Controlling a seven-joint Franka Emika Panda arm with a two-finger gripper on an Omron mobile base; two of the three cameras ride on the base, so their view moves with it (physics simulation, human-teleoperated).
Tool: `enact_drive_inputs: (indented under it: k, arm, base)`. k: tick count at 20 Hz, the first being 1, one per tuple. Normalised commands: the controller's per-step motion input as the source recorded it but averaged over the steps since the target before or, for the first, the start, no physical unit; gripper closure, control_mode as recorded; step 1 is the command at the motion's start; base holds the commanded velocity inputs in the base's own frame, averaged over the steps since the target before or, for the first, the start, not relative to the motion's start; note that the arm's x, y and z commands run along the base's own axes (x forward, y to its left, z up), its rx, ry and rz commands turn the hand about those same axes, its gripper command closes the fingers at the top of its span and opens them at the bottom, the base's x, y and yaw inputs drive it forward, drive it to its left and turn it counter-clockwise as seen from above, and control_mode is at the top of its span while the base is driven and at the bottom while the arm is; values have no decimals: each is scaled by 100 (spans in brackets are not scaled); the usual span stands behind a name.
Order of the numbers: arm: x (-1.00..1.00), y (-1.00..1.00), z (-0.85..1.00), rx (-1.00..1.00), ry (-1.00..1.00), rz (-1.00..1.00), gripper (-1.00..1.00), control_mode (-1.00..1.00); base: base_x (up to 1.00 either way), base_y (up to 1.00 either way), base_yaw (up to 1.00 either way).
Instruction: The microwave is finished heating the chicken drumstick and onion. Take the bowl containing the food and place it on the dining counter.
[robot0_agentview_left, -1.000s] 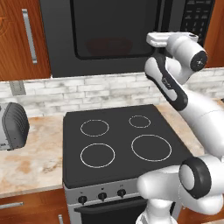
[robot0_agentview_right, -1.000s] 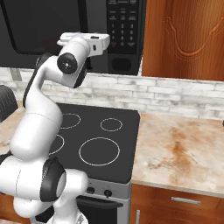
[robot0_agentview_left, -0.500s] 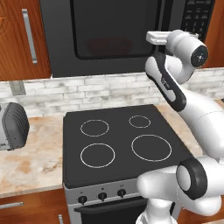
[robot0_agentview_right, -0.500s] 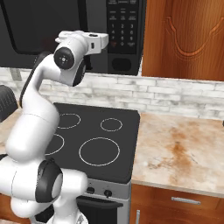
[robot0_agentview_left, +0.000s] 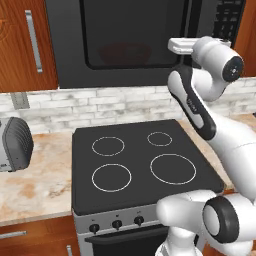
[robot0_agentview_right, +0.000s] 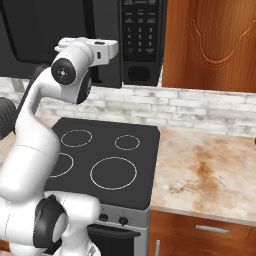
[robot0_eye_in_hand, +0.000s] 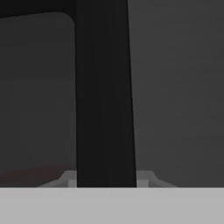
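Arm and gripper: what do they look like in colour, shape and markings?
The glossy white arm has rounded tubular links, dark grey joint rings and round dark end caps with a small pale dot. The white boxy hand carries the gripper, with pale grey fingertips. No cables or lettering are legible.

Left base cam sat behind arm, left side, looked fwd/down over stovetop toward microwave. Right base cam mirrored it from right, took in keypad panel and countertop. Both shared stovetop, microwave, brick backsplash. Hand cam was v. close, faced microwave handle straight on.
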Motion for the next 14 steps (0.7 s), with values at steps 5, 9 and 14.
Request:
enact_drive_inputs:
  k: [5, 9, 14]
  arm:
    - [-100, 16, 63, 0, 0, 0, 100, -100]
    - [-100, 56, 72, 0, 0, -5, 100, -100]
    - [-100, 68, 66, 0, 0, -14, 100, -100]
  base:
    - [0, 0, 0]
    - [0, 0, 0]
    - [0, 0, 0]
